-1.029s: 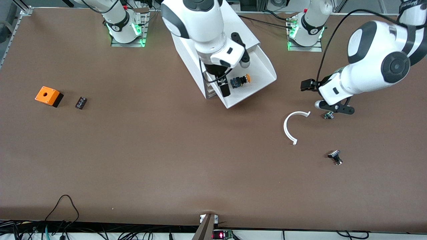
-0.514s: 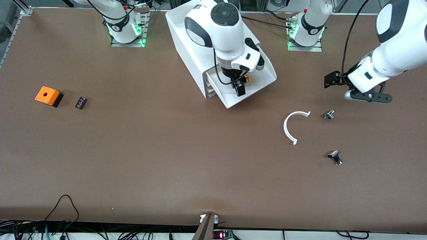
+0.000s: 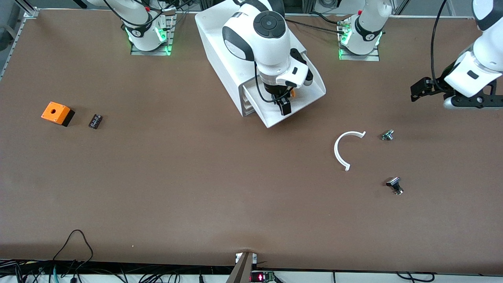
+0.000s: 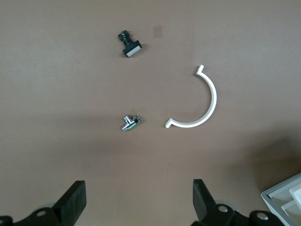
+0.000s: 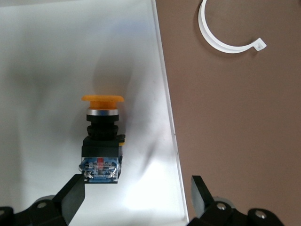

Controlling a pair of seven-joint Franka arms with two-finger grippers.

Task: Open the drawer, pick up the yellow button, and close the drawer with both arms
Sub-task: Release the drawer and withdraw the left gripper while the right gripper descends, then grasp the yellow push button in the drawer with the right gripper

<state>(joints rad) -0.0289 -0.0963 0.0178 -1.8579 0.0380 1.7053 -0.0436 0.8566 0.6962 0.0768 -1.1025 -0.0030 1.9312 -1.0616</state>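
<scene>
The white cabinet (image 3: pixel 220 47) stands near the arms' bases, with its drawer (image 3: pixel 310 84) pulled out. The button lies on its side on the drawer floor (image 5: pixel 47 47); its orange cap (image 5: pixel 102 99) and black body (image 5: pixel 101 141) show in the right wrist view. In the front view only a sliver of orange (image 3: pixel 292 93) shows. My right gripper (image 3: pixel 283 103) hangs open over the drawer, and in its wrist view (image 5: pixel 136 200) the button's base lies just ahead of one finger. My left gripper (image 3: pixel 469 104) is open and empty over bare table at the left arm's end; its fingers (image 4: pixel 75 200) show wide apart.
A white C-shaped ring (image 3: pixel 344 149) lies nearer the camera than the drawer. A small silver fitting (image 3: pixel 387 135) and a black-capped button (image 3: pixel 395 184) lie beside it. An orange box with a hole (image 3: pixel 57 113) and a small black part (image 3: pixel 95 121) lie at the right arm's end.
My right gripper has moved across the drawer until it is over the button and hides it from the front. My left gripper has pulled away from the silver fitting toward the table's end.
</scene>
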